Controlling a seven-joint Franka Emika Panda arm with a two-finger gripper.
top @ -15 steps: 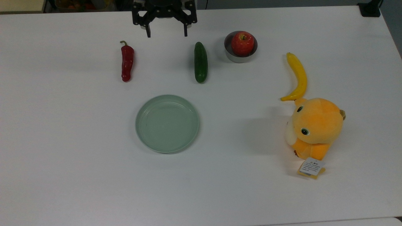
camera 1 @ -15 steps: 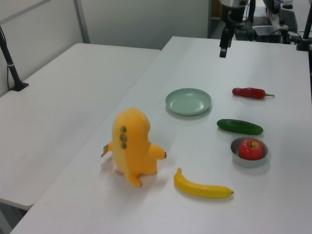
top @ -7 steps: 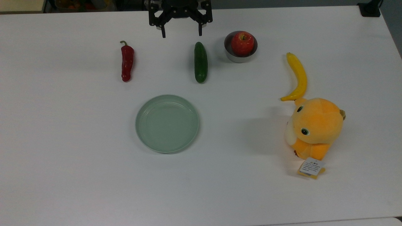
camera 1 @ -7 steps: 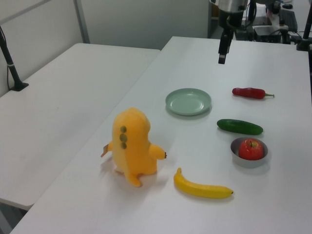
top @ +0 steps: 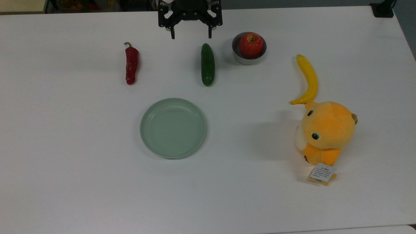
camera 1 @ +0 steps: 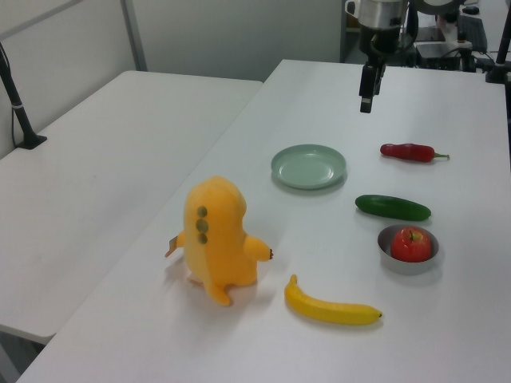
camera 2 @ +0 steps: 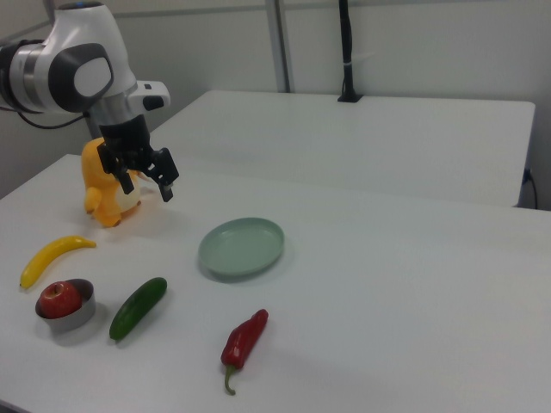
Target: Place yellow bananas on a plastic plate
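Observation:
The yellow banana [top: 310,79] lies on the white table at the top view's right, its lower tip near the plush toy; it also appears in the left view [camera 1: 331,309] and the right view [camera 2: 52,256]. The mint-green plastic plate [top: 173,128] sits empty near the table's middle [camera 1: 308,165] [camera 2: 242,246]. My gripper [top: 191,36] hangs open and empty above the table's far edge, just up-left of the cucumber in the top view, well away from banana and plate [camera 1: 366,100] [camera 2: 148,188].
A green cucumber [top: 207,64] and a red chili pepper [top: 131,64] lie beyond the plate. A red apple [top: 251,45] sits in a small metal bowl [top: 247,60]. An orange plush toy [top: 326,131] stands beside the banana.
The open gripper has shifted toward the top view's right, from near the pepper to just left of the cucumber. Nothing on the table has moved.

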